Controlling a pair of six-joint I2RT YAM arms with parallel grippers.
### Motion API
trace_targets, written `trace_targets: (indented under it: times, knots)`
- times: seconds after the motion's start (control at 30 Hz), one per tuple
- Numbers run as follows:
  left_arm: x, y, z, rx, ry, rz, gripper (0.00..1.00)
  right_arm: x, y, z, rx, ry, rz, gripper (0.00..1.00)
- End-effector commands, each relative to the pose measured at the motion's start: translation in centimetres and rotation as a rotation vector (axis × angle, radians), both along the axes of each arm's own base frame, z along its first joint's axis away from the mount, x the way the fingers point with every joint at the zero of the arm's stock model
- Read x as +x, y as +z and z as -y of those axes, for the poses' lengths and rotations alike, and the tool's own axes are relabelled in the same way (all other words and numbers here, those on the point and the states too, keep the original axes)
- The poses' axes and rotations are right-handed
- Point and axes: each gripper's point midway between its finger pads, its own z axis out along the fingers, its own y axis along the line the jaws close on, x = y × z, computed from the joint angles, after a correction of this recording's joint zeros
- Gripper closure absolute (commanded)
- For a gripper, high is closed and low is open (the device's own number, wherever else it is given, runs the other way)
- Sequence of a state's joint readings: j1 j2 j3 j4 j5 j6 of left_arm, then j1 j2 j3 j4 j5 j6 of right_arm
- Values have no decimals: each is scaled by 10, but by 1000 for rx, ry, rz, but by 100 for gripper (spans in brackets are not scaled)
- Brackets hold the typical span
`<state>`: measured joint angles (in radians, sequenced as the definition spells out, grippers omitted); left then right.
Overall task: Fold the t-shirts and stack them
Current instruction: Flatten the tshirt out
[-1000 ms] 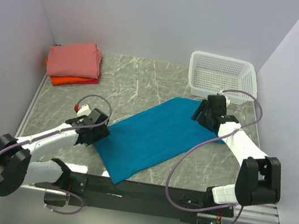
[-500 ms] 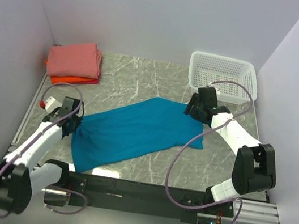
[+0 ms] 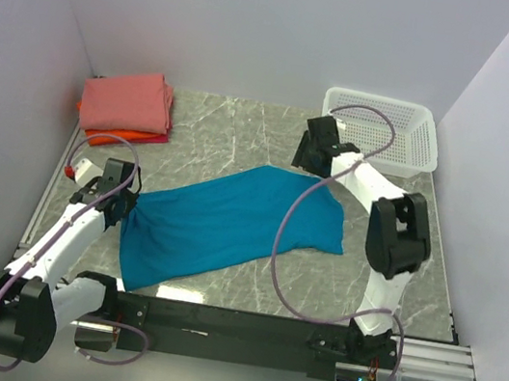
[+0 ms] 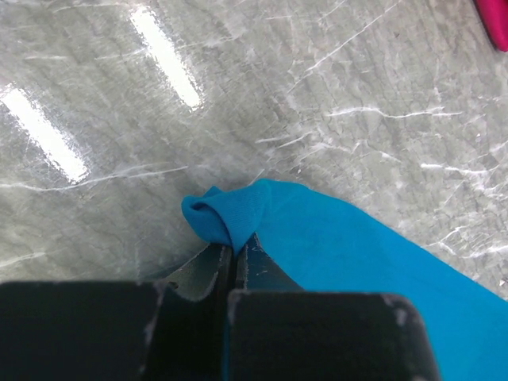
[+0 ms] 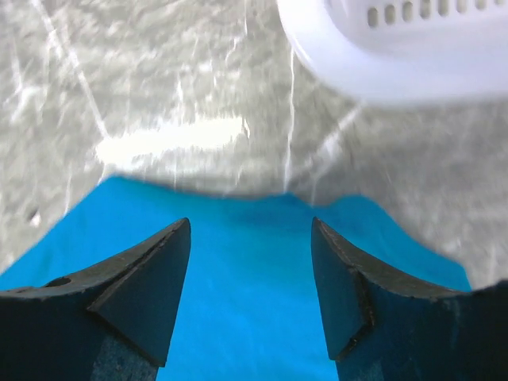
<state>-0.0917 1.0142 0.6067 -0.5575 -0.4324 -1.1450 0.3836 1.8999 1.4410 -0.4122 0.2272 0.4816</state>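
Between the closed fingers of your left tool (image 4: 235, 254) sits a bunched corner of the teal t-shirt (image 3: 229, 225); the left wrist view confirms the pinch. The shirt lies spread on the worktop (image 3: 235, 133), running from that tool toward your right tool (image 3: 311, 156). Right tool: fingers apart, nothing between them, positioned over the shirt's far edge, white basket (image 3: 382, 129) just beyond it. Beyond your left tool, well apart: folded stack of t-shirts (image 3: 127, 103), salmon-pink on top, red and orange edges showing beneath.
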Motion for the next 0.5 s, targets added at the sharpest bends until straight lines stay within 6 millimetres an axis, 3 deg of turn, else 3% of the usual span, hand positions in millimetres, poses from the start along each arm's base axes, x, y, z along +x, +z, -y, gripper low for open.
trace_targets:
  times: [0.0, 0.33, 0.37, 0.47]
  knots:
    - [11, 15, -1, 2, 4, 41, 99, 15, -7, 5, -56, -29, -29, 32]
    - [9, 14, -8, 20, 43, 31, 99, -2, -63, -2, 5, -99, -158, 43]
    - [9, 14, -8, 21, 47, 32, 99, 1, -63, -1, 3, -105, -148, 65]
    - [16, 25, -7, 3, 55, 72, 99, 10, -48, -5, 21, -100, -93, 100]
